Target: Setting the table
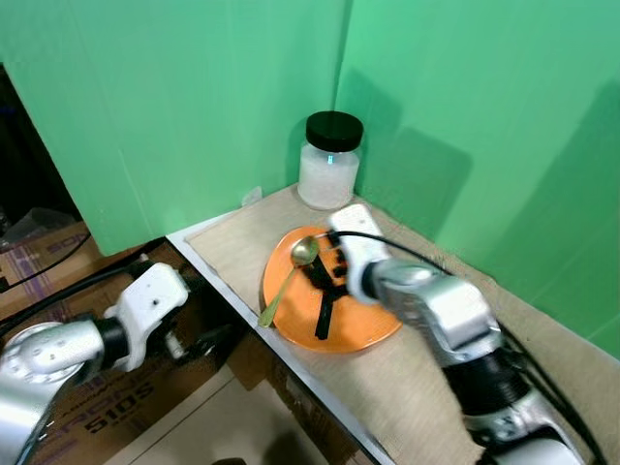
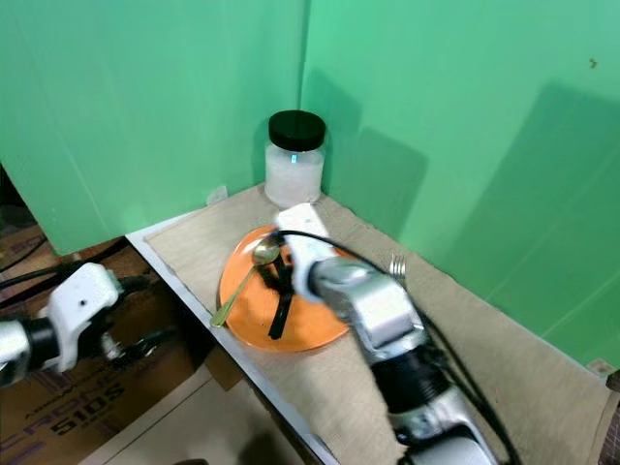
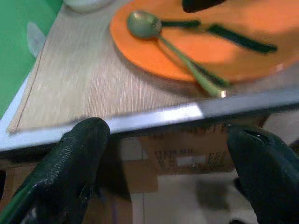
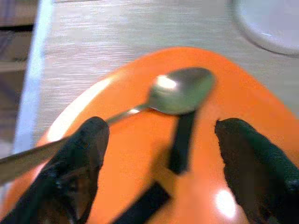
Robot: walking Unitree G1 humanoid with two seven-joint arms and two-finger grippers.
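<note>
An orange plate [image 1: 373, 327] lies on a beige mat near the table's front corner. A gold spoon [image 1: 288, 282] rests on it, bowl up on the plate and handle sticking out past the rim toward the table edge. A thin black utensil [image 1: 324, 316] lies on the plate beside it. My right gripper [image 4: 161, 154] hovers open just above the plate, its fingers [image 4: 79, 163] either side of the black utensil. My left gripper [image 3: 168, 163] is open, higher than the white table edge [image 3: 154, 116] and out in front of it.
A glass jar with a black lid [image 1: 329, 160] stands in the back corner against green backdrop panels [image 1: 194, 107]. A silver fork [image 2: 397, 263] lies on the mat behind my right arm. Cardboard boxes [image 1: 92, 407] and cables sit on the floor beside the table.
</note>
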